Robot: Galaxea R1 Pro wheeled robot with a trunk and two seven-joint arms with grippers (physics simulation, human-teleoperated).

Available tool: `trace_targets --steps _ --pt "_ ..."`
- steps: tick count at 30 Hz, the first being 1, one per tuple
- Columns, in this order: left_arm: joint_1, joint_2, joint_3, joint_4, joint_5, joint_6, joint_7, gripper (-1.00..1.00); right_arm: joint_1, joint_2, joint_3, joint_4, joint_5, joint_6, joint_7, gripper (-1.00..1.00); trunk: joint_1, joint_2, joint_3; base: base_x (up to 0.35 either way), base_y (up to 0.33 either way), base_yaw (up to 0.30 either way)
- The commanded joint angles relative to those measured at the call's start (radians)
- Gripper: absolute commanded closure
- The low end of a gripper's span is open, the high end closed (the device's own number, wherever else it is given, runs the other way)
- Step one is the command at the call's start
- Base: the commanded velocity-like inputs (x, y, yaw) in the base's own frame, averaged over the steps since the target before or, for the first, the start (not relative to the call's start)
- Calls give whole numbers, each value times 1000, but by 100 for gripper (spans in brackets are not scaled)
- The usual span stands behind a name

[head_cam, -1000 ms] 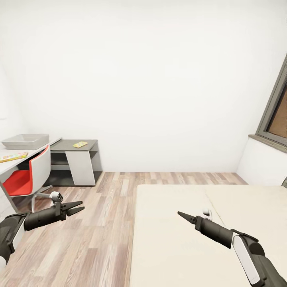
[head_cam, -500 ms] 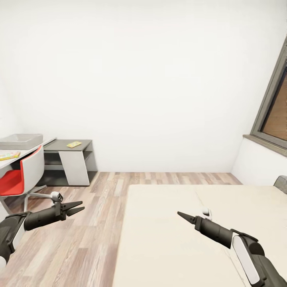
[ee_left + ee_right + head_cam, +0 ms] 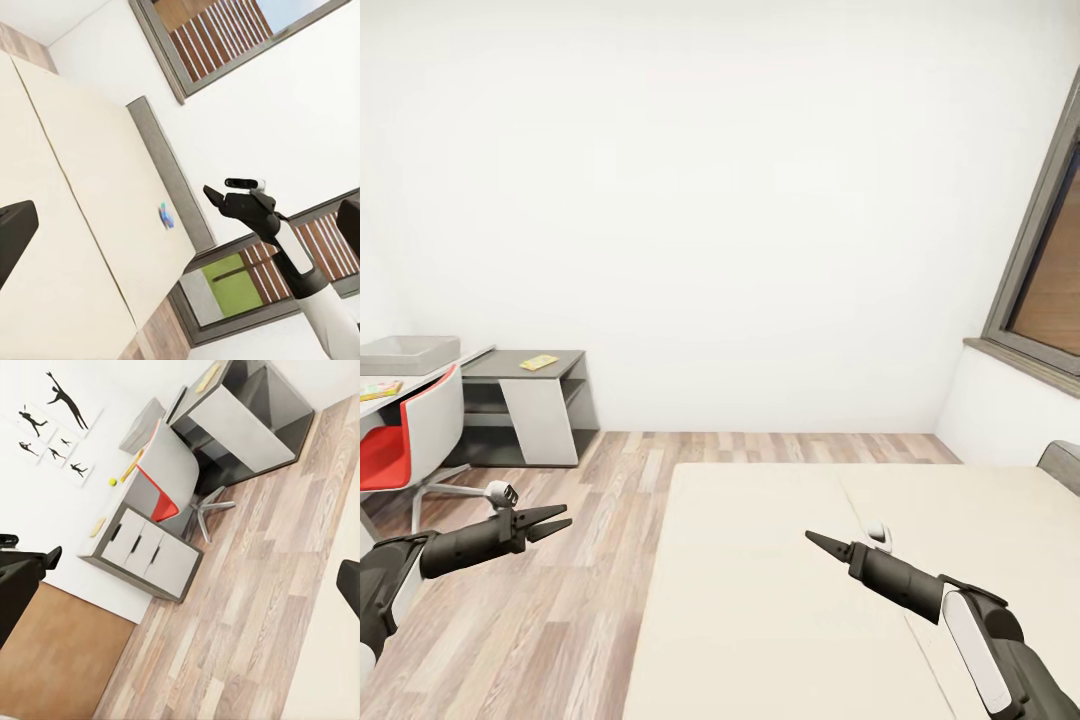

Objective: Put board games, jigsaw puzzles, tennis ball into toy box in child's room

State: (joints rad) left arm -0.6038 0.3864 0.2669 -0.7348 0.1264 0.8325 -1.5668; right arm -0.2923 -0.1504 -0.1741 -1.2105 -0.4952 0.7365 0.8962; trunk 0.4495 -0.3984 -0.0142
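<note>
**A:** Head view first. Where is everything sitting?

**B:** The left claw (image 3: 550, 522) is hanging over the floor just beside the bed (image 3: 780, 600), prongs parted and carrying nothing. The right claw (image 3: 818, 541) is hovering over the bed. The toy box (image 3: 405, 352) is sitting well apart from the bed, across the floor.

**A:** And what is the left wrist view giving us?

**B:** A small blue board game (image 3: 166, 215) is lying flat on the bed, near its headboard edge. I'm guessing it's light, stiff cardboard with a slick lid, so I'm favouring a pinch across two opposite side edges rather than the top.

**A:** And the right wrist view?

**B:** Its fingers (image 3: 19, 577) are standing wide apart and empty. The tennis ball (image 3: 112, 481) is resting on the counter (image 3: 142, 547), far from the bed. It's probably light, springy and prone to rolling, so I'm thinking of squeezing it across the middle.
</note>
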Motion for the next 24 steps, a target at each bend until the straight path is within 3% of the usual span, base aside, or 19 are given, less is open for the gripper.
trace_targets --steps 1,24 --pt "-1 0 0 0 -1 10 -4 -100 -1 0 -1 0 -3 6 1 -100 1 -2 -2 0 -12 0" --pt "-1 0 0 0 -1 11 -4 -100 -1 0 -1 0 -5 6 1 -100 1 -2 -2 -25 -1 0"
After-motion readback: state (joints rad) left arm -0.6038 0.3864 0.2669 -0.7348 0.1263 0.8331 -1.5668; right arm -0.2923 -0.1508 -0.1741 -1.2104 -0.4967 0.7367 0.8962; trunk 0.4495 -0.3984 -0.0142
